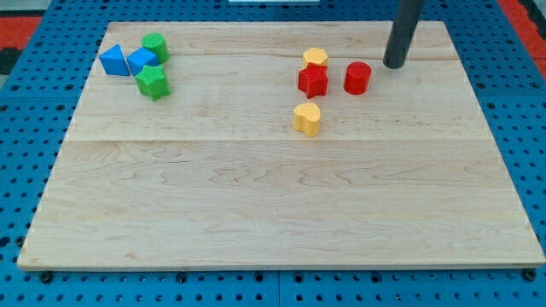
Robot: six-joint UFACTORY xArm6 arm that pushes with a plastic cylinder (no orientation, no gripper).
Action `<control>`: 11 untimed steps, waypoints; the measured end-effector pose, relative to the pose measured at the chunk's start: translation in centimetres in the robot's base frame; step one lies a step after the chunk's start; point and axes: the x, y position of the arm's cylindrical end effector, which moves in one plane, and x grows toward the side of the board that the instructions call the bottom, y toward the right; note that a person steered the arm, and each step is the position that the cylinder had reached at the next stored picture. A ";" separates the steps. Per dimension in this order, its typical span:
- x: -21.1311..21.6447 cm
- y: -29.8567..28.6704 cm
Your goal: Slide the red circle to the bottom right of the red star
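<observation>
The red circle stands on the wooden board near the view's top, right of centre. The red star is just to its left, with a small gap between them. My tip is at the end of the dark rod that comes down from the view's top edge. It rests on the board just up and to the right of the red circle, a short gap away, not touching it.
A yellow block touches the red star's top. A yellow heart lies below the star. At the view's top left cluster a blue triangle, a blue block, a green circle and a green star.
</observation>
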 end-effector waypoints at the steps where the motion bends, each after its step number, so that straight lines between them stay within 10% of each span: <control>1: 4.8 -6.4; 3: 8.5 6.3; 7: 15.4 -5.0; 11: 11.8 0.7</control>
